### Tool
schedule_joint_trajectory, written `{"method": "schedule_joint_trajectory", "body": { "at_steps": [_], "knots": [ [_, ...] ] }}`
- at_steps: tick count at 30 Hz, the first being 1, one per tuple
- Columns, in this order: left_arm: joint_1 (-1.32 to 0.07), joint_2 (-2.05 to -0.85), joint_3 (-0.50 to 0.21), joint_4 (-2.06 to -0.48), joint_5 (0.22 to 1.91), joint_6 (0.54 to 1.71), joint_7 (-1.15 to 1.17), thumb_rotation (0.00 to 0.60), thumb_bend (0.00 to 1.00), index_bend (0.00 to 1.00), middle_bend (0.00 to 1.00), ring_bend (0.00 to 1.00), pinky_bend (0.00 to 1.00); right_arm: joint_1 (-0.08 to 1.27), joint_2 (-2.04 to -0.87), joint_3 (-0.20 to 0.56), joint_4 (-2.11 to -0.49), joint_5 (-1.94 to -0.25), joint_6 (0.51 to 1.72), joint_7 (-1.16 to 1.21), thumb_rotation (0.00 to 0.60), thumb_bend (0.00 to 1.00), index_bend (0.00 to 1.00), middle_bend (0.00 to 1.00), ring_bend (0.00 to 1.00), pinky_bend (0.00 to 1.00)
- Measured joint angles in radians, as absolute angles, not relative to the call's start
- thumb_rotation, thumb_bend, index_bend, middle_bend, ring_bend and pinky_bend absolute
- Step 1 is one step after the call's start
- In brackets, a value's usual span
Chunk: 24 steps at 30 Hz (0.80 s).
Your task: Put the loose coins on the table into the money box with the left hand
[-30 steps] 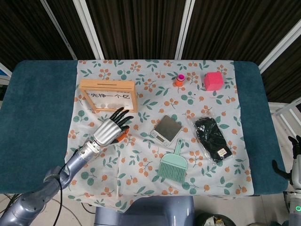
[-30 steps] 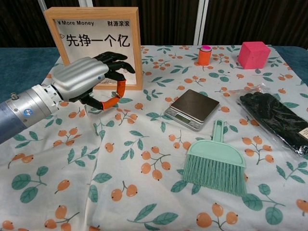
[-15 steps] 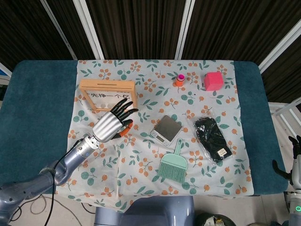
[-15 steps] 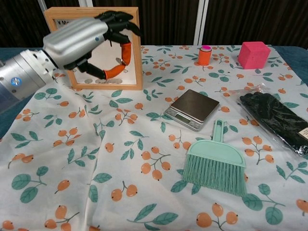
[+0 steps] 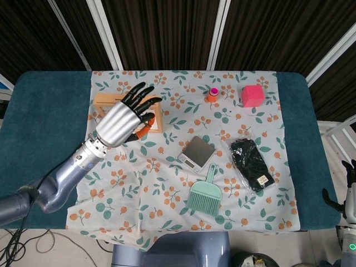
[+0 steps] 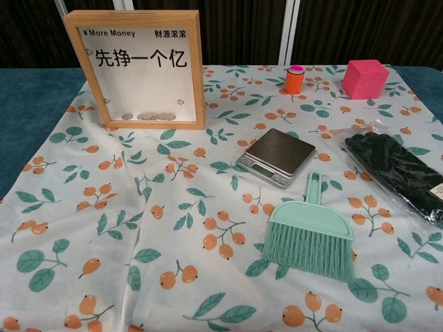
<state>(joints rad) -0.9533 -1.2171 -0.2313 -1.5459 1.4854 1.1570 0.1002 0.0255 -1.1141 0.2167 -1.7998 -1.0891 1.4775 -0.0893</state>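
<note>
The left hand [image 5: 121, 120] is up in the air over the money box [image 6: 140, 68], and it covers part of the box in the head view. Its dark fingers [image 5: 137, 95] are spread apart and point toward the back of the counter [image 5: 47, 117]. The thumb is curled under, and I cannot tell if it has a coin in it. The chest view does not show this hand.

The money box is a wooden frame with a clear front, standing upright at the back left of the flowery cloth [image 6: 173, 228]. A few coins [image 6: 147, 116] lie in a row at the bottom inside it.

A small silver scale [image 6: 277, 156] sits near the middle of the cloth. A green brush [image 6: 311, 232] lies just in front of it. A black packet [image 6: 398, 171] lies to the right. A pink cube [image 6: 365, 78] and a little orange bottle [image 6: 294, 79] stand at the back.

Only a bit of the right hand [image 5: 350, 173] shows at the far right edge, too little to tell how it is held
</note>
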Motion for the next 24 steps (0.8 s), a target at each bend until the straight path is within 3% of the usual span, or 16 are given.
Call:
{"method": "schedule_joint_trajectory", "body": {
  "at_steps": [6,14,24],
  "knots": [
    [-1.005,-1.111,-0.291,-1.574,1.358,0.997,0.217,0.600,0.47,0.76,0.19,0.00,0.00,0.025,-1.116,0.215,-1.801,-1.092,1.480,-0.093,0.600,0.39,0.14,0.07,0.06,0.00],
    [-1.093,-1.088,-0.279,-1.467,1.229,0.791,0.424,0.600,0.48,0.76,0.18,0.00,0.00,0.024,-1.120,0.218,-1.801,-1.086,1.487,-0.098,0.600,0.39,0.14,0.07,0.06,0.00],
    [-1.146,-1.132,-0.245,-1.357,1.174,0.729,0.510,0.600,0.48,0.75,0.17,0.00,0.00,0.024,-1.123,0.222,-1.800,-1.081,1.488,-0.098,0.600,0.39,0.14,0.07,0.06,0.00]
  ]
}}
